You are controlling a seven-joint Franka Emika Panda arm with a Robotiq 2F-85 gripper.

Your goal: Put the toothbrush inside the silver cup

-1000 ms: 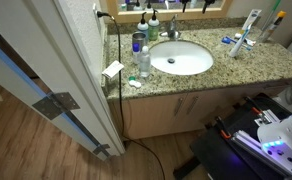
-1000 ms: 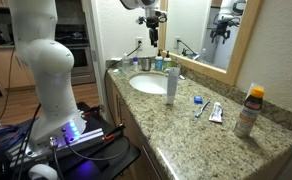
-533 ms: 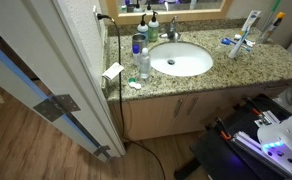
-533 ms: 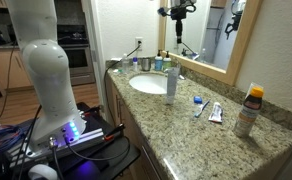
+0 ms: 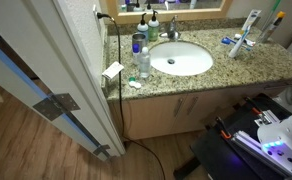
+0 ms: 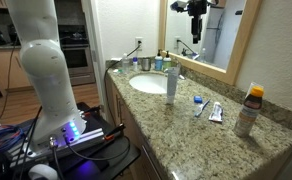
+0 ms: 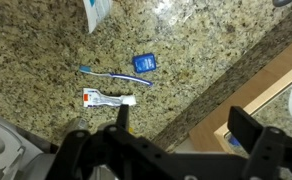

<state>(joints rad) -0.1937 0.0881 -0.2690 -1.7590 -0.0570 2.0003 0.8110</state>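
Note:
The toothbrush [image 7: 104,73], with a blue and white handle, lies flat on the granite countertop [image 7: 46,50]; it also shows in an exterior view [image 6: 199,109], right of the sink. The silver cup [image 6: 144,63] stands upright at the back left of the sink, and in an exterior view [image 5: 138,43] beside the faucet. My gripper [image 6: 196,9] hangs high in front of the mirror, well above the counter. In the wrist view my gripper [image 7: 186,128] is open and empty, above the counter's back edge and off to the side of the toothbrush.
A toothpaste tube [image 7: 108,99] and a small blue case [image 7: 143,62] lie close to the toothbrush. A clear bottle [image 6: 171,82] stands by the sink [image 6: 148,84]. An orange-capped bottle [image 6: 248,110] stands further along the counter. The mirror frame [image 6: 241,45] is behind.
My gripper has moved along the mirror, away from above the cup and sink towards the toothbrush end of the counter, staying high. Nothing on the counter has moved.

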